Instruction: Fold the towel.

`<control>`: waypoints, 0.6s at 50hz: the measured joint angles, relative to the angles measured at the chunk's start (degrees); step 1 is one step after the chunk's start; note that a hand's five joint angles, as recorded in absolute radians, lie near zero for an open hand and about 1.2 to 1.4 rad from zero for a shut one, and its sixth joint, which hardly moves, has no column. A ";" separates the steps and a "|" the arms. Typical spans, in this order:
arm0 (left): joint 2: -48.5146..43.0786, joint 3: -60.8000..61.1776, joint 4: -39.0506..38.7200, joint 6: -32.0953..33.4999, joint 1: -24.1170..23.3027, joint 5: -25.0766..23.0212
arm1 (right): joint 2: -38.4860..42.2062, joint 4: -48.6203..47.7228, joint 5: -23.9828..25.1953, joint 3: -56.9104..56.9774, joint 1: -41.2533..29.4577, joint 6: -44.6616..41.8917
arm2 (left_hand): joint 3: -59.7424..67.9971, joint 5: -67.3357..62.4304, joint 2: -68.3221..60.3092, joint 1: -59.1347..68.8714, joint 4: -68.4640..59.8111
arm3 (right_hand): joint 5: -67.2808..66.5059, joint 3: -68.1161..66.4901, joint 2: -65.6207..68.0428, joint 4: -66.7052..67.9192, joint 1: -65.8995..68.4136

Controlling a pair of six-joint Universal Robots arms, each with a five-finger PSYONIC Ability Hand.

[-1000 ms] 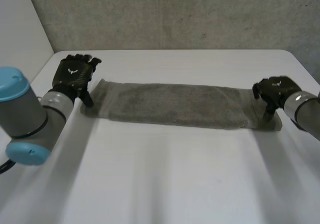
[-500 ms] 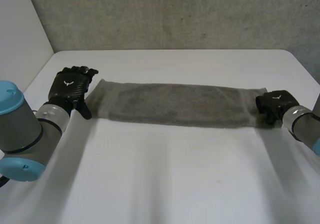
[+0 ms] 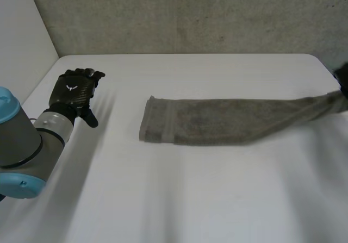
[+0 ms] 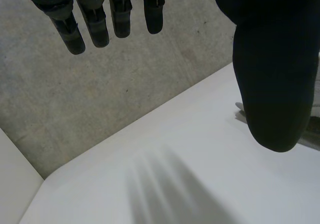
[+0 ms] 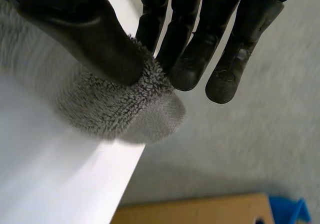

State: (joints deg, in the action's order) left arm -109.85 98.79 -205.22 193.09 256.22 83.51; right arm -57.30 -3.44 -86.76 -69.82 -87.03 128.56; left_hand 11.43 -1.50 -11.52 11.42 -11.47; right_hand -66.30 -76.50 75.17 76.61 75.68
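A white table stands against a grey concrete wall, and the towel lies on it as a long narrow strip. Half a second ago that strip reached from one hand to the other. Now it has slid toward the robot's right, so its squared-off free end lies near the middle of the table, well apart from the left hand. That hand has let go: its fingers are straight and spread with the thumb set apart, holding nothing, over bare table. The right hand pinches the far end of the towel between thumb and fingers, with the pile bunched into a rounded wad at the fingertips, out past the table's right edge. From there the strip narrows and seems to lift off the surface, though the head view catches so little of that hand that its height is hard to judge. The towel is therefore held at one end only. Most likely the next fold is end to end, the pinched end carried back over the free one. No such fold is laid yet.
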 measured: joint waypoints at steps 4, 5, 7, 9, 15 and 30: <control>0.26 0.02 0.00 0.00 -0.01 0.00 | -1.74 -2.92 1.34 1.12 -7.07 3.34 | 0.00 0.00 0.01 0.00 0.00 | -0.01 0.00 0.00 0.04 0.11; 0.29 0.03 0.00 0.00 -0.02 -0.01 | -1.99 -4.15 1.97 1.37 -9.84 4.16 | 0.00 0.00 0.02 0.00 0.00 | -0.01 0.00 0.00 0.04 0.15; 0.30 0.03 0.00 0.00 -0.03 0.01 | -1.95 -5.88 2.95 1.60 -13.75 4.92 | 0.00 0.00 0.02 0.00 0.00 | -0.02 0.00 0.00 0.04 0.20; 0.30 0.06 -0.01 0.00 -0.06 0.03 | -1.00 -8.28 4.47 1.86 -19.44 5.48 | 0.00 0.00 0.02 0.00 0.00 | -0.02 0.00 0.00 0.04 0.22; 0.29 0.33 0.00 0.00 -0.32 0.05 | 5.27 -12.87 8.58 3.37 -34.49 5.44 | 0.00 0.00 0.02 0.00 0.00 | -0.01 -0.11 0.00 0.04 0.26; -1.29 -2.43 -0.69 -0.07 -2.64 0.13 | 16.13 -13.32 10.66 7.38 -46.06 2.44 | 0.00 0.00 0.02 0.00 0.00 | 33.56 32.76 -34.15 -32.14 -33.43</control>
State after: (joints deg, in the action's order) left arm -111.14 96.36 -205.91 193.02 253.59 83.64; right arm -41.17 -16.76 -76.10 -62.43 -133.09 130.99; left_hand 11.42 -1.50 -11.49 11.42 -11.46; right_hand -32.73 -43.74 41.02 44.48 42.25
